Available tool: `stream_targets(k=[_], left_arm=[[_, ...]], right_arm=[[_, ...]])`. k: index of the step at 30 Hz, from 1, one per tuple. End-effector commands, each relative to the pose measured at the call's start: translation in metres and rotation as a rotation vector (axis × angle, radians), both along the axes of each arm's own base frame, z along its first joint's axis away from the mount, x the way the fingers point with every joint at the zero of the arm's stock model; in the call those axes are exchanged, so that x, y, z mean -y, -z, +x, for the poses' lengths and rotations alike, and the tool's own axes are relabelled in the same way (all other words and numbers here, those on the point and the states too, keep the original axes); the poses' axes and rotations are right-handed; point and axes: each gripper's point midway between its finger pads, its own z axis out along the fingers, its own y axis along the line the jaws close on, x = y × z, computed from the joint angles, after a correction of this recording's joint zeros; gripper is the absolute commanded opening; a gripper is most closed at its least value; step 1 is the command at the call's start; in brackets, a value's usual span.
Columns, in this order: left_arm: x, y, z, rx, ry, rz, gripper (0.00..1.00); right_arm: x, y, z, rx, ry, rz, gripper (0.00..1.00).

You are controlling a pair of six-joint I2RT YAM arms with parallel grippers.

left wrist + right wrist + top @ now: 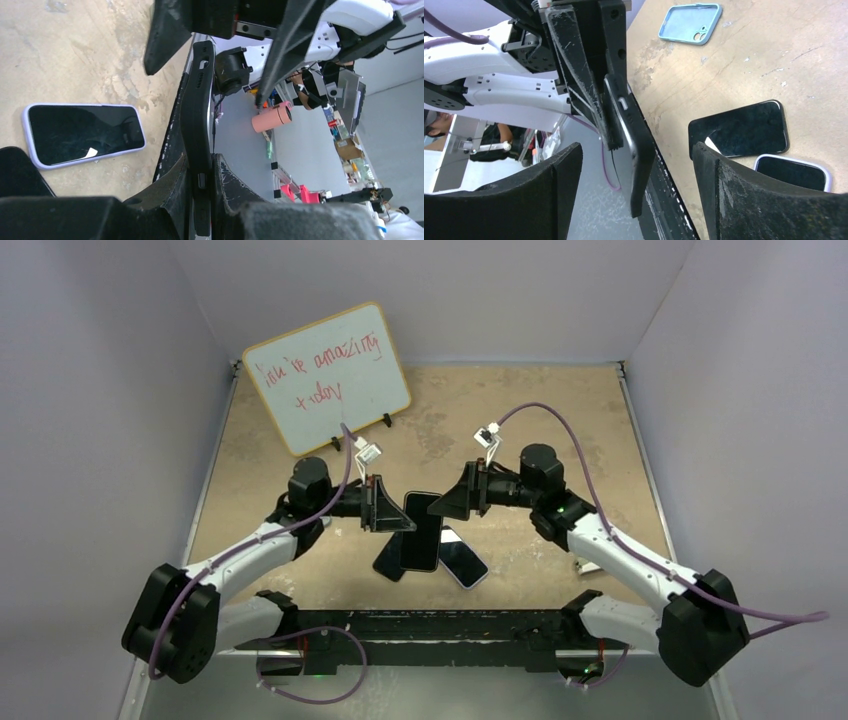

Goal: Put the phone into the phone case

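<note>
A tan surface (pixel 520 410) boxed by pale walls carries a whiteboard (pixel 330 375) at its far left corner. Over its middle the left end effector (pixel 400 525) pinches the phone (pixel 422 530) opposite the right end effector (pixel 445 508), above a bare black phone (pixel 388 562) and a lilac-cased phone (pixel 465 560) toward the near edge. From the left wrist, the left end effector (pixel 200 175) is clamped on the edge-on phone, whose rim sits in a black phone case (pixel 197 125). From the right wrist, the right end effector (pixel 636 150) is spread wide either side of the phone without touching it, and a light blue case (pixel 689 22) lies near an edge.
</note>
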Motion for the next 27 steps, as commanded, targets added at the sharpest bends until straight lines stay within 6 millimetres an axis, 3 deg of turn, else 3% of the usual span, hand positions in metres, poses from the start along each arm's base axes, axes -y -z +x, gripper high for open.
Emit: stream_targets(k=[1,3,7,10,14,17,20,23,25,27], left_arm=[[0.007,-0.022,-0.006,0.095,0.074,-0.068,0.00],[0.009,-0.016,-0.002,0.078,0.062,-0.054,0.00],[0.010,0.012,0.018,0.018,-0.022,0.074,0.00],[0.005,0.043,0.042,-0.041,-0.139,0.247,0.00],[0.006,0.061,0.061,-0.112,-0.207,0.316,0.00],[0.015,0.048,0.065,-0.100,-0.194,0.238,0.00],[0.021,0.025,0.061,-0.082,-0.178,0.127,0.00],[0.021,0.002,0.059,-0.072,-0.200,0.046,0.00],[0.020,-0.018,0.056,-0.042,-0.202,-0.021,0.00],[0.019,-0.033,0.054,-0.017,-0.210,-0.067,0.00]], right_arm=[[-0.007,-0.007,-0.006,0.050,-0.090,0.060,0.79],[-0.009,-0.005,-0.006,0.042,-0.107,0.061,0.70],[-0.007,-0.004,0.003,0.061,-0.057,0.026,0.22],[0.001,-0.004,0.027,0.123,0.085,-0.031,0.03],[0.003,0.001,0.028,0.104,0.110,-0.046,0.00],[0.006,0.002,0.023,0.086,0.102,-0.053,0.00],[0.011,0.006,0.016,0.090,0.104,-0.054,0.23],[0.018,0.018,0.008,0.109,0.112,-0.037,0.62],[0.018,0.024,-0.004,0.110,0.075,-0.002,0.76],[0.018,0.027,-0.015,0.106,0.025,0.025,0.80]])
